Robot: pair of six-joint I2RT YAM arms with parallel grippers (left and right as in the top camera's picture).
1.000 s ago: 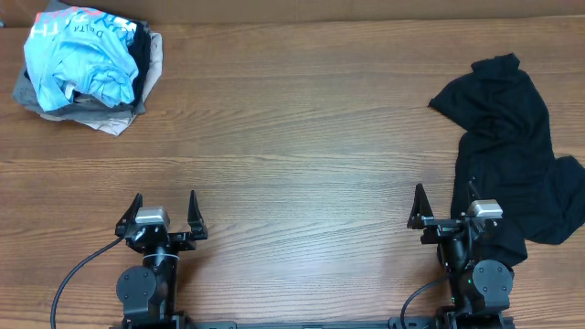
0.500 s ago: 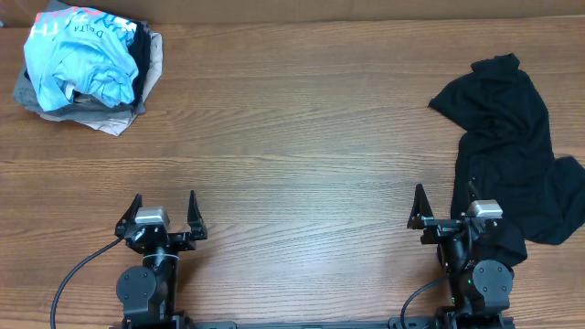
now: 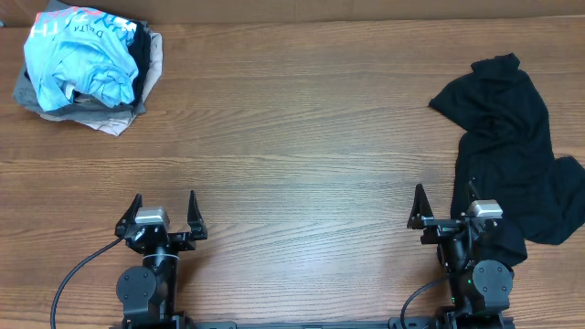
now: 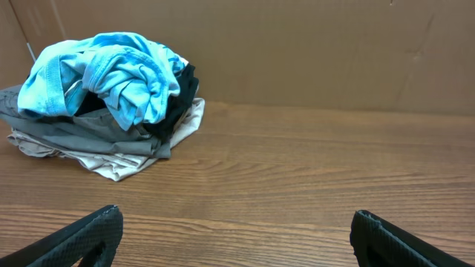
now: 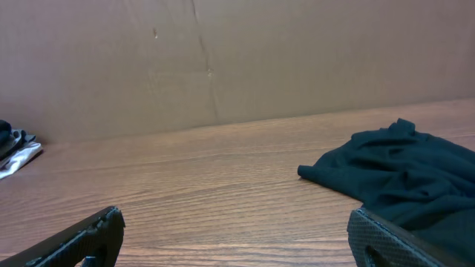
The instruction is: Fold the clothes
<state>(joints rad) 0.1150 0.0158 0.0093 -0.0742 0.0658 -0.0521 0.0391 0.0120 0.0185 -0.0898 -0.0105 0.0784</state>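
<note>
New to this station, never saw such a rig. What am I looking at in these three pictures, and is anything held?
Two robot arms sit at the near edge of the table, each ending in a two-finger gripper. One picture looks straight down; the other two come from cameras on the wrists, so the dark shapes in their lower corners are each arm's own fingers. On the table lie a crumpled pile topped by a light blue T-shirt, far left, and a black garment on the right. The left gripper and right gripper are both open, holding nothing.
</note>
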